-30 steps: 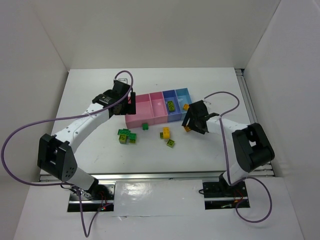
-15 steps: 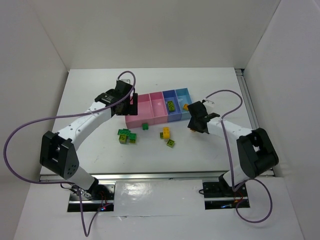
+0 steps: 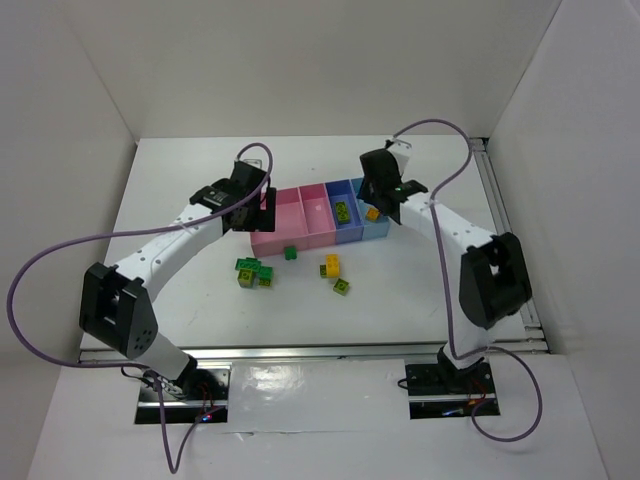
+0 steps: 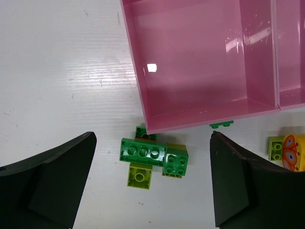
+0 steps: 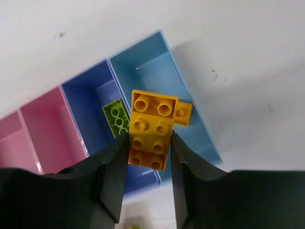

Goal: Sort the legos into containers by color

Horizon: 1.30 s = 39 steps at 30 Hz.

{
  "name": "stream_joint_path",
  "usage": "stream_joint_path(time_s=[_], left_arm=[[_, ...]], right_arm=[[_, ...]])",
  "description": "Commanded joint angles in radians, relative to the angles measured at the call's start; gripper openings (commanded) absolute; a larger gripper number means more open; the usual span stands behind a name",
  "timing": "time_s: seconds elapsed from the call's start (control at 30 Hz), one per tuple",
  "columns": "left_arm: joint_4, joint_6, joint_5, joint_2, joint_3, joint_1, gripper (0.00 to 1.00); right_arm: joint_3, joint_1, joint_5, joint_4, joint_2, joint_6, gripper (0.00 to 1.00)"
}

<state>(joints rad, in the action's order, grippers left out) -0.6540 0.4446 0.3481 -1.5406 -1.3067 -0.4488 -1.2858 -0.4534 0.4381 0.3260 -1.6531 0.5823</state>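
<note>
My right gripper (image 3: 378, 193) is shut on an orange brick (image 5: 150, 129) and holds it above the wall between the dark blue bin (image 5: 86, 95) and the light blue bin (image 5: 157, 67). A small orange brick (image 5: 184, 113) lies in the light blue bin. A lime green brick (image 5: 116, 119) lies in the dark blue bin. My left gripper (image 4: 150, 191) is open and empty, hovering over a cluster of green and lime bricks (image 4: 151, 155) beside the near wall of the wide pink bin (image 4: 200, 62).
The four bins stand in a row (image 3: 300, 240) at mid-table. In front of them lie the green cluster (image 3: 250, 271), a small dark green brick (image 3: 290, 253), a yellow brick (image 3: 331, 265) and a lime brick (image 3: 343, 287). White walls enclose the table.
My right gripper has swung from the table right of the bins up and back over the blue bins, carrying the orange brick. The left arm has barely moved.
</note>
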Motion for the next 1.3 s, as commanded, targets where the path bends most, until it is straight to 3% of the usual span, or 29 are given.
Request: stream_joint_path(time_s=[0.0,0.07,0.13,0.27,0.4,0.47,0.57,0.7,0.83,1.07,1.2,1.27], left_arm=[[-0.004,-0.010,0.015,0.048,-0.003,-0.004,1.00],[-0.004,-0.010,0.025,0.057,-0.003,-0.004,1.00],[-0.004,-0.010,0.040,0.057,-0.003,-0.004,1.00],[-0.004,0.008,0.061,0.080,0.007,-0.004,1.00],[0.005,0.026,0.081,0.089,0.017,-0.004,1.00],[0.014,0.026,0.081,0.089,0.026,-0.004,1.00],[0.014,0.026,0.081,0.068,0.026,-0.004,1.00],[0.014,0.035,0.072,0.047,0.017,-0.004,1.00],[0.014,0.036,0.072,0.046,0.017,-0.004,1.00],[0.014,0.036,0.081,0.056,0.017,-0.004,1.00],[0.014,0.045,0.081,0.056,0.017,-0.004,1.00],[0.023,0.045,0.071,0.056,0.017,-0.004,1.00]], right_arm=[[-0.108,-0.008,0.037,-0.031,-0.103,-0.039,0.51],[-0.139,-0.008,0.048,-0.021,-0.128,-0.030,0.69],[-0.127,-0.008,0.039,-0.012,-0.091,-0.030,0.72],[-0.008,-0.031,0.039,-0.022,0.033,-0.030,0.69],[0.217,-0.096,-0.082,-0.033,0.188,-0.093,0.70],[0.275,-0.140,-0.169,-0.044,0.251,-0.114,0.82],[0.318,-0.205,-0.251,-0.018,0.262,-0.128,0.91],[0.318,-0.258,-0.285,-0.007,0.216,-0.128,0.92],[0.286,-0.290,-0.318,-0.018,0.127,-0.128,0.89],[0.244,-0.312,-0.268,0.001,0.026,-0.108,0.75],[0.255,-0.312,-0.268,-0.022,0.016,-0.099,0.63],[0.255,-0.312,-0.259,-0.022,0.016,-0.099,0.50]])
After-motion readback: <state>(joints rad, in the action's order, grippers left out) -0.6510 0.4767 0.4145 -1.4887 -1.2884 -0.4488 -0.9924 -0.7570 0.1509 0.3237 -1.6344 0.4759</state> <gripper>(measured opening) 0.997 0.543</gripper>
